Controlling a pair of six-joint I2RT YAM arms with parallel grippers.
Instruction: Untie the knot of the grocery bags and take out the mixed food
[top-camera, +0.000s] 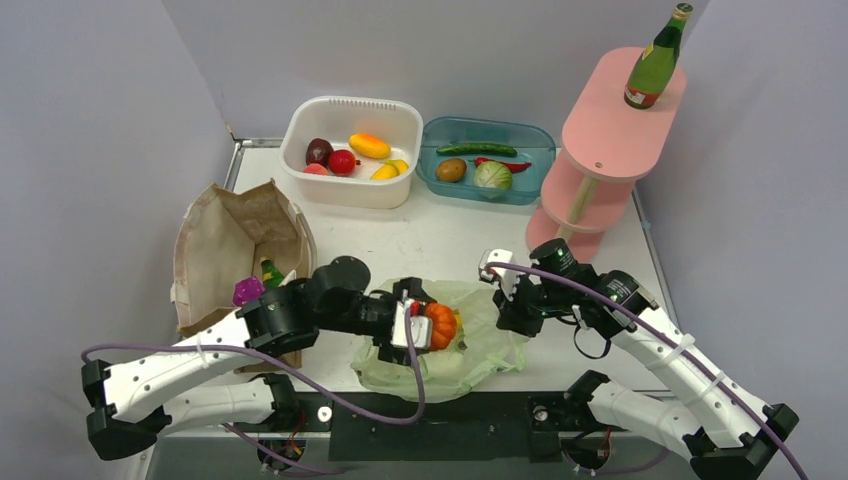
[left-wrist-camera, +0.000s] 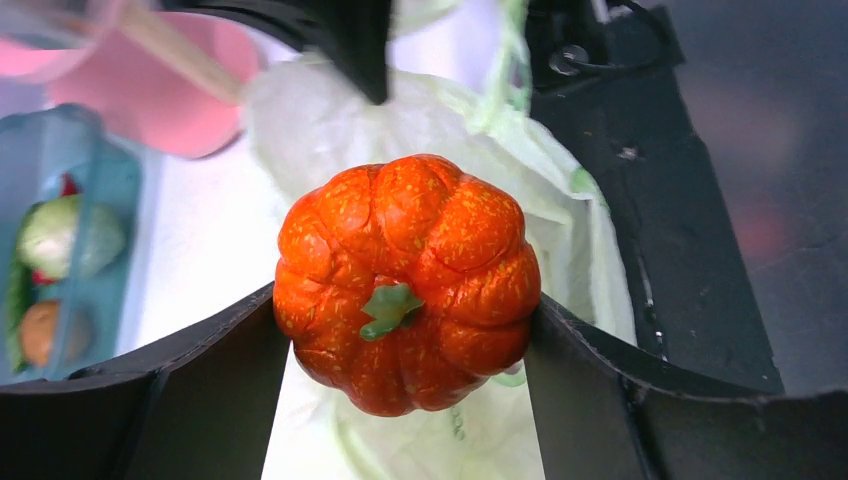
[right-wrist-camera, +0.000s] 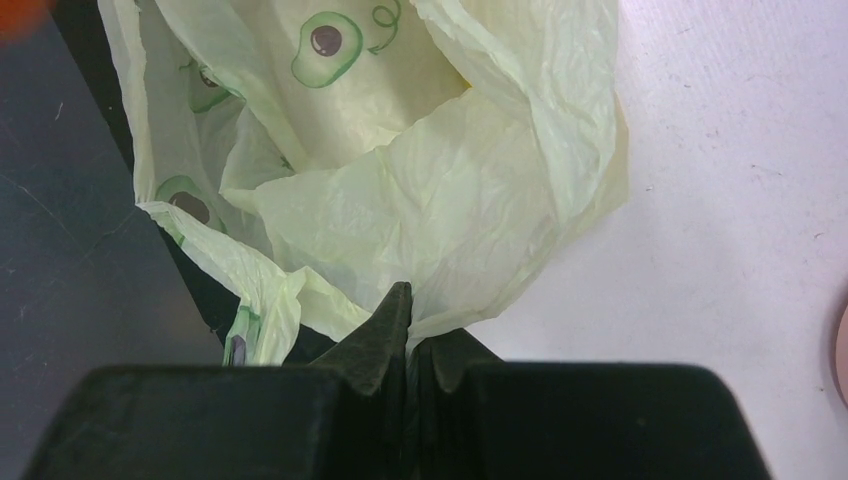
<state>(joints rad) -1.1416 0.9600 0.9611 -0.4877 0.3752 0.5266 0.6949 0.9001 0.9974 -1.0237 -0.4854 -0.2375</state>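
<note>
Orange pumpkin (left-wrist-camera: 400, 240) is clamped between the half-spread fingers of the left tool (left-wrist-camera: 408, 305), just over the pale green plastic bag (right-wrist-camera: 400, 200); the right tool (right-wrist-camera: 415, 325) is fully closed, pinching this bag's edge; the brown paper bag (top-camera: 225, 240) lies left of the left tool

Left claw (left-wrist-camera: 405, 310) grips, jaws wide; right claw (right-wrist-camera: 408, 320) pinched closed.

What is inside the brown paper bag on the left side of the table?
In the mouth of the stiff brown paper bag, a small purple packet and a green glass bottle show. Anything deeper is hidden by the bag's walls and the left arm.
</note>
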